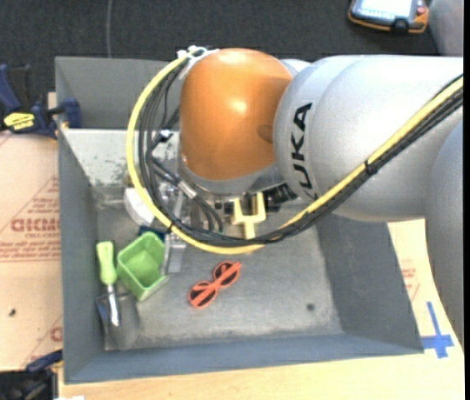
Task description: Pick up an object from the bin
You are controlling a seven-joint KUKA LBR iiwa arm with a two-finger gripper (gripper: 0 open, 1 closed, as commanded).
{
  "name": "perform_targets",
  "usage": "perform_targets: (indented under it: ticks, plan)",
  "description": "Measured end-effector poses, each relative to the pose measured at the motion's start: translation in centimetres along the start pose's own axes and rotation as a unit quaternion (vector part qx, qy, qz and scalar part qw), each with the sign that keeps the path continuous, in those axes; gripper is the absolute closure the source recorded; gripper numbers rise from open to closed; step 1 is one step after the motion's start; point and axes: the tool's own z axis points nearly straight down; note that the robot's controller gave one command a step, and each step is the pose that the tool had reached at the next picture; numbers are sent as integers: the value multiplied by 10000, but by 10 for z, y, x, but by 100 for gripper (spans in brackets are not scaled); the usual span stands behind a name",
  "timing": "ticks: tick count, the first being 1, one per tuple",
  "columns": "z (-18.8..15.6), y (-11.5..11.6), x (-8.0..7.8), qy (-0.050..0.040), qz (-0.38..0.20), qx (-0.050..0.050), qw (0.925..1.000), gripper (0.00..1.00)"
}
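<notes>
My gripper [173, 257] reaches down from under the orange wrist cover into the left half of the bin. Its lower end stands right at the right-hand rim of a small green square cup [141, 267], which lies tilted on the bin floor. A green-handled tool [105, 263] with a metal end lies along the left wall, touching the cup. To the right of the gripper, apart from it, a red-orange item shaped like a pair of spectacles [214, 284] lies flat on the floor.
A white thing [137, 203] lies at the back left, partly hidden under the arm's cables. The big arm and its orange cover hide the bin's middle and back. Bare floor shows at the front right.
</notes>
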Motion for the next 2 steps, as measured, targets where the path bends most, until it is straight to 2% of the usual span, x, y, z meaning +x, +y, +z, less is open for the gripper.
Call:
perform_targets:
  ticks: [1,2]
  plan:
    - [11,22,23,57,1249,21,9921,0]
    - [51,-8,53,-10,-241,1,9997,100]
